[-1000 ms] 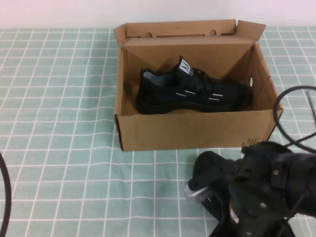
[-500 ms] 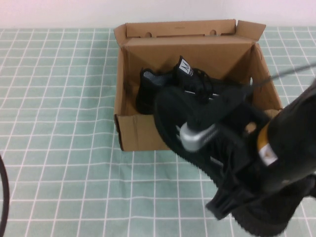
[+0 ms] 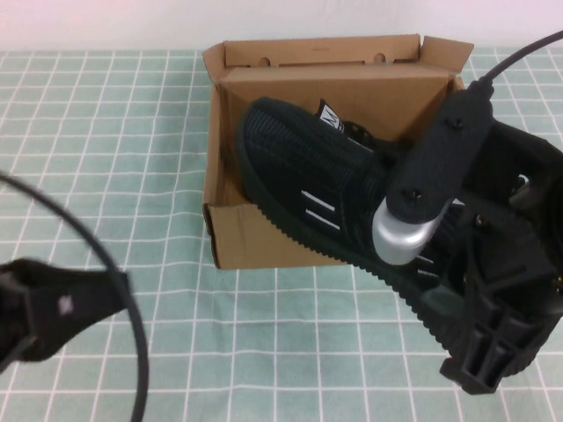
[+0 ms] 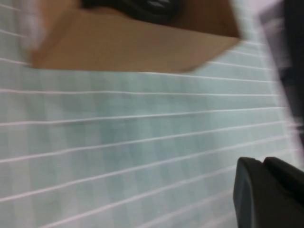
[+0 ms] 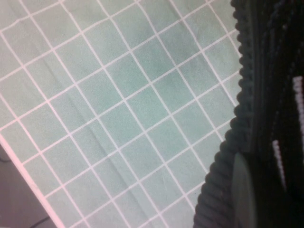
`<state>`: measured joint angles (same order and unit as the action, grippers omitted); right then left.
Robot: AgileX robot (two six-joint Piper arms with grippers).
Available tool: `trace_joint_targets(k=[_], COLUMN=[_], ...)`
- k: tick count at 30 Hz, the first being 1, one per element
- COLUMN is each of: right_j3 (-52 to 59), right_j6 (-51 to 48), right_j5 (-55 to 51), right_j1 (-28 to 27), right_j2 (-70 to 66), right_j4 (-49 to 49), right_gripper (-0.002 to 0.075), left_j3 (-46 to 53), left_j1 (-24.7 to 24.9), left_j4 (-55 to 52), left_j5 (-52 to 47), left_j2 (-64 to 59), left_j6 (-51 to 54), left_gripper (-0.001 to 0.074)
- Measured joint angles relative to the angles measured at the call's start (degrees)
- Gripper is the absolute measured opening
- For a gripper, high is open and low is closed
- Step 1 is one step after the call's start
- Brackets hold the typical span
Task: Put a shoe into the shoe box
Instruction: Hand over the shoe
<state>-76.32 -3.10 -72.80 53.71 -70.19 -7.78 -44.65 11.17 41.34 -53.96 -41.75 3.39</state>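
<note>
Right gripper clenched on a black shoe, held tilted above the near wall of the open shoe box, toe over the box, an identical shoe inside, left gripper high over the checked tablecloth, shut and empty.

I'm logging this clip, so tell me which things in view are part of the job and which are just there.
Job:
carried shoe, over the box's front wall
shoe box, open
right gripper, shut on the carried shoe

Just there:
second shoe, already in the box
left gripper, high above the table's front left
checked tablecloth
</note>
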Motion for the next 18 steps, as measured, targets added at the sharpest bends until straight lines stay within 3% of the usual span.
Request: trace_joint_targets(k=[7, 13, 15, 18], right_j3=[0.0, 0.0, 0.0, 0.0], right_j6=[-0.3, -0.3, -0.3, -0.3], right_j5=[0.0, 0.0, 0.0, 0.0], right_j1=[0.0, 0.0, 0.0, 0.0], right_j2=[0.1, 0.1, 0.1, 0.1], right_j4=[0.0, 0.1, 0.1, 0.1], right_gripper=[0.0002, 0.0002, 0.0002, 0.0002], left_j3=[0.0, 0.0, 0.0, -0.3], left_j1=[0.0, 0.0, 0.0, 0.0], left_j4=[19.2, 24.3, 25.2, 25.6], left_j5=[2.6, 6.4, 6.4, 5.8], left_j2=[-6.6, -11.9, -13.7, -16.6], left_j6=[8.3, 14.7, 16.6, 17.9], left_gripper=[-0.0003, 0.0001, 0.0036, 0.0186])
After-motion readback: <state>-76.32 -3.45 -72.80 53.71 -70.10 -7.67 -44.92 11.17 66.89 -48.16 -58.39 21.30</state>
